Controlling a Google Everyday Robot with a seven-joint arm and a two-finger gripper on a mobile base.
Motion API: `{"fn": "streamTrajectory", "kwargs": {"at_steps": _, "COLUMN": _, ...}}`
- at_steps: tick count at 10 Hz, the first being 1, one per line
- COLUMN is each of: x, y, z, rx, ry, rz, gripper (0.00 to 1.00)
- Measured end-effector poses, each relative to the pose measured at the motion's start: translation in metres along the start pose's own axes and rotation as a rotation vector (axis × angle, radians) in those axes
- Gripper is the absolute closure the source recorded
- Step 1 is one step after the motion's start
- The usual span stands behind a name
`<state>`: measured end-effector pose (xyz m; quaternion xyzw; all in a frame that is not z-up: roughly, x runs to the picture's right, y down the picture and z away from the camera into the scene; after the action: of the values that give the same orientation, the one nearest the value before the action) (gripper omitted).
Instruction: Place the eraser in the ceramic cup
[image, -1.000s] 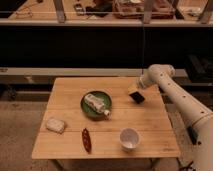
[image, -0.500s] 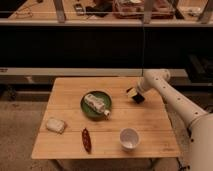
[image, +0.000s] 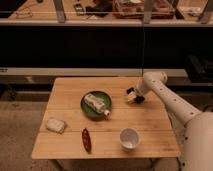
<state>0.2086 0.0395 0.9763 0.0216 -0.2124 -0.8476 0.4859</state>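
We see pincer (image: 132, 93) right of centre frame, over bench (image: 65, 90), just right of green plate (image: 86, 108), not yet pinching eraser (image: 138, 98), dark block at its tip. Ceramic cup (image: 129, 139) upright, mouth open, well apart toward lower frame: almost straight below pincer, slightly left. We judge coming move: close on eraser and lift it. Eraser's long axis: we cannot tell.

The arm (image: 172, 102) is built of smooth, white, rounded segments with a cylindrical white joint. A small pale gripper (image: 134, 95) is fitted at its end, located over the wooden table (image: 75, 145), right of centre.
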Motion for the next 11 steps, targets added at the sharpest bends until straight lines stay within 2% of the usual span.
{"fn": "streamTrajectory", "kwargs": {"at_steps": 2, "x": -0.005, "y": 0.001, "z": 0.004, "rx": 0.006, "ry": -0.014, "rz": 0.007, "gripper": 0.53}}
{"fn": "streamTrajectory", "kwargs": {"at_steps": 4, "x": -0.007, "y": -0.003, "z": 0.004, "rx": 0.027, "ry": -0.019, "rz": 0.007, "gripper": 0.72}}
{"fn": "streamTrajectory", "kwargs": {"at_steps": 5, "x": -0.007, "y": -0.006, "z": -0.002, "rx": 0.045, "ry": -0.021, "rz": 0.003, "gripper": 0.82}}
{"fn": "streamTrajectory", "kwargs": {"at_steps": 6, "x": -0.006, "y": -0.008, "z": -0.015, "rx": 0.061, "ry": -0.019, "rz": -0.007, "gripper": 0.88}}
{"fn": "streamTrajectory", "kwargs": {"at_steps": 7, "x": -0.006, "y": -0.009, "z": -0.034, "rx": 0.076, "ry": -0.017, "rz": -0.019, "gripper": 0.89}}
{"fn": "streamTrajectory", "kwargs": {"at_steps": 9, "x": -0.007, "y": -0.01, "z": -0.093, "rx": 0.109, "ry": -0.003, "rz": -0.073, "gripper": 0.89}}
{"fn": "streamTrajectory", "kwargs": {"at_steps": 11, "x": -0.024, "y": -0.027, "z": -0.162, "rx": 0.162, "ry": -0.002, "rz": -0.164, "gripper": 0.89}}
